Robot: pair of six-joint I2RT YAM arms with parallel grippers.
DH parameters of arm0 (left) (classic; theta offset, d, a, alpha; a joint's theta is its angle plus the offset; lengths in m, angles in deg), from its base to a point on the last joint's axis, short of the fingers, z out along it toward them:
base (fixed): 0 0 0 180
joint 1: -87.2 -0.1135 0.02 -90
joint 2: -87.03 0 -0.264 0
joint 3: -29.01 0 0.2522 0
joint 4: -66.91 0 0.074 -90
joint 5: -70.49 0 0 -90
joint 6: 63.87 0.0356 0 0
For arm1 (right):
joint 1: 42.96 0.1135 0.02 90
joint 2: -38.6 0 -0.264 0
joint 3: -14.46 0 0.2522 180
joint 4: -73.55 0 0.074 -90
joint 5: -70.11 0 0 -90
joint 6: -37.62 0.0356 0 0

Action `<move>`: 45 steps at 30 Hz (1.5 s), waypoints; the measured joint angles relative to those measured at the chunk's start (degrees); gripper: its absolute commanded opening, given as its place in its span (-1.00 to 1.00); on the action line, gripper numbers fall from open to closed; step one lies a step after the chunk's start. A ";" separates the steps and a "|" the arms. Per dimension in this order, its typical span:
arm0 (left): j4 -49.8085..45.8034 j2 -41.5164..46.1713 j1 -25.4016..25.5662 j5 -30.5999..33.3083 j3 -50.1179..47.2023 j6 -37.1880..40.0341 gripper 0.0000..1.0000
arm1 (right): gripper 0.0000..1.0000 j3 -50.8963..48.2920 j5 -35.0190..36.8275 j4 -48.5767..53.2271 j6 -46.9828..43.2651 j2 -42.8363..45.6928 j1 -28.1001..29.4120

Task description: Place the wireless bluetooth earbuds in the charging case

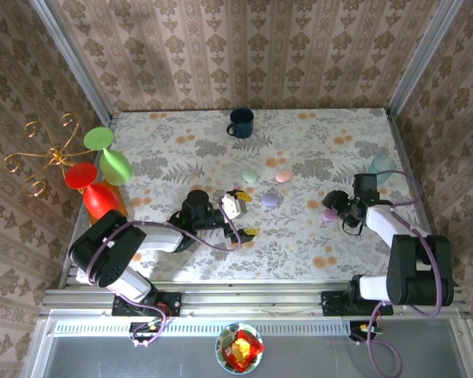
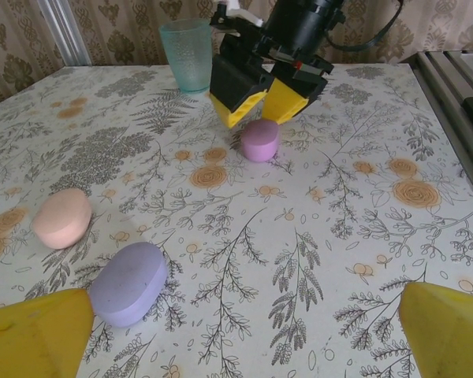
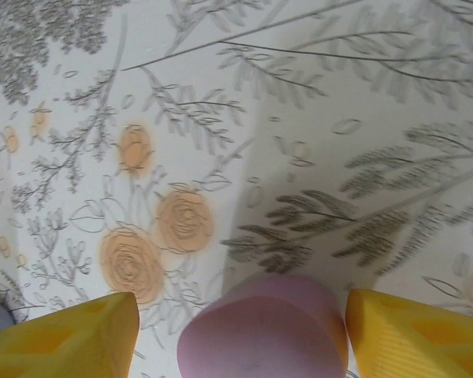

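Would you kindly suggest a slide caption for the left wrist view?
Right gripper straddles the mauve case; lilac case and peach case lie nearer, teal glass behind.

Table (image 1: 181, 260): floral-print cloth, grey sprigs and orange blooms.

Mauve case (image 3: 260, 339) lies flat between the jaws of the right gripper (image 3: 240, 335), with a strip of cloth showing on one side. Teal tumbler (image 2: 185, 55) stands upright near those jaws, off to their side.

Lilac case (image 2: 128, 283) lies just ahead of the left gripper (image 2: 240, 339), close to one finger. Peach case (image 2: 61, 218) further out, same side. Mint case (image 1: 249, 176) beside that. Blue mug (image 1: 240, 123) well apart, at the far edge.
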 measured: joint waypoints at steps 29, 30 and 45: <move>10.08 -8.55 3.10 4.85 -0.13 -5.44 0.97 | -0.12 5.64 5.68 4.83 2.10 -6.91 13.86; 10.95 -9.29 3.54 5.79 -0.13 -5.68 0.97 | -0.02 5.40 5.44 4.61 2.54 -6.69 14.03; 9.60 -15.17 12.07 16.94 7.13 -8.44 0.98 | 0.14 2.16 0.81 4.11 5.51 0.00 16.55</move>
